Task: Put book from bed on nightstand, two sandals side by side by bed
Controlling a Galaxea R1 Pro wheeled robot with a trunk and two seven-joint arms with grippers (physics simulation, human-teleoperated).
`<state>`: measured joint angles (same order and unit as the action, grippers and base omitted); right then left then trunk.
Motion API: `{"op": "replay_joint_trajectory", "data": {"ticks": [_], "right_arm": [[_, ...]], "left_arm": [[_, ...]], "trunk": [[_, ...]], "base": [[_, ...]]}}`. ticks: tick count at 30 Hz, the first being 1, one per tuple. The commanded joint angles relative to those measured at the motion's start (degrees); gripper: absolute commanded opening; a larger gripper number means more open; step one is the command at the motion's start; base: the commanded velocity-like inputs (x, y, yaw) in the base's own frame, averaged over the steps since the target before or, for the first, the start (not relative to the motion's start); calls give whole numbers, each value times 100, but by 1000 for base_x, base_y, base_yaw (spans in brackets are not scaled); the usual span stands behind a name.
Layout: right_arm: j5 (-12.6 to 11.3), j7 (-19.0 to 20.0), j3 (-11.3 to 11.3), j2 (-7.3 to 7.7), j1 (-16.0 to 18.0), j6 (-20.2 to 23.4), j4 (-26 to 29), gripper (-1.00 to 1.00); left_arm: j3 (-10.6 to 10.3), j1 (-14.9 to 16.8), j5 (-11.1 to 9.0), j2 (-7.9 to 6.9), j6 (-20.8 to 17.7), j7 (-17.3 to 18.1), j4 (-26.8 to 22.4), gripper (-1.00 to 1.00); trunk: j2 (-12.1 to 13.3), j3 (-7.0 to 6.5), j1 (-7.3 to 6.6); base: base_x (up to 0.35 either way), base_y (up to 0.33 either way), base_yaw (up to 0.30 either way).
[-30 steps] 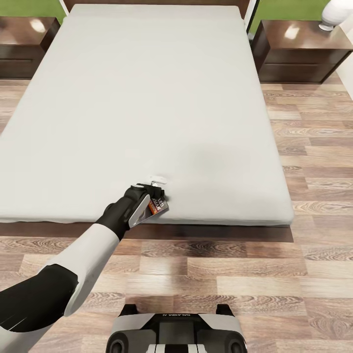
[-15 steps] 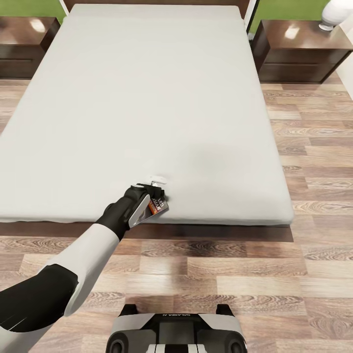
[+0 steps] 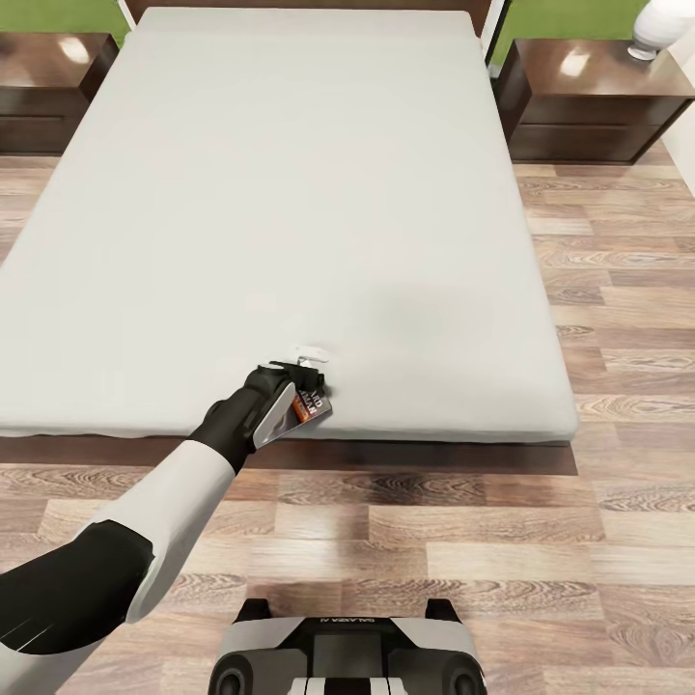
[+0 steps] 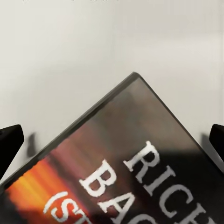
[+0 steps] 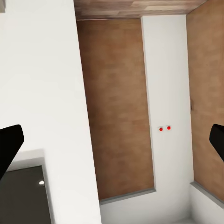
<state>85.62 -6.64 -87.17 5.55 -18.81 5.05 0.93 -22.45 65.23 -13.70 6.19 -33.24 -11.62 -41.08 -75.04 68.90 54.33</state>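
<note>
1. The bed filled most of the head view, a nightstand at each side of its head.
2. The left gripper hung over the mattress's near edge, fingers spread wide.
3. The book sat tilted between them; whether gripped, I cannot tell.
4. The right gripper stood open, holding nothing.

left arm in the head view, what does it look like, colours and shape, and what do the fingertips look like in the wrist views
The left arm has a smooth white rounded forearm shell, a glossy black band nearer the shoulder and a black wrist section tapering into the left gripper, whose body carries a light grey panel. In both wrist views the fingertips appear as plain matte black blunt wedges, as on the right gripper. No cables or markings are visible.
</note>
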Motion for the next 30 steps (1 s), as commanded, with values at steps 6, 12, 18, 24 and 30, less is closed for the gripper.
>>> {"op": "replay_joint_trajectory", "data": {"ticks": [6, 12, 18, 24, 30], "right_arm": [[60, -21, 64, 0, 0, 14, -5, 100], [60, -21, 147, -1, 0, 14, -5, 100], [60, -21, 167, -1, 0, 14, -5, 100], [60, -21, 177, -7, 0, 14, -5, 100], [60, -21, 179, -9, 0, 14, -5, 100]], "left_arm": [[-22, 4, -63, -3, -23, -51, -11, 100], [-23, 5, -63, -3, -18, -51, -13, 100], [-23, 8, -63, 7, -16, -51, -14, 100], [-33, 90, -59, 82, -6, -52, -198, 100], [-16, 497, -56, 91, -33, -100, -491, 100]], "trunk": [[-2, 2, 1], [-2, 2, 1], [-2, 2, 1], [-2, 2, 1], [-2, 2, 1]], "base": [[-2, 0, 0], [0, 0, 0], [0, 0, 0], [0, 0, 0], [0, 0, 0]]}}
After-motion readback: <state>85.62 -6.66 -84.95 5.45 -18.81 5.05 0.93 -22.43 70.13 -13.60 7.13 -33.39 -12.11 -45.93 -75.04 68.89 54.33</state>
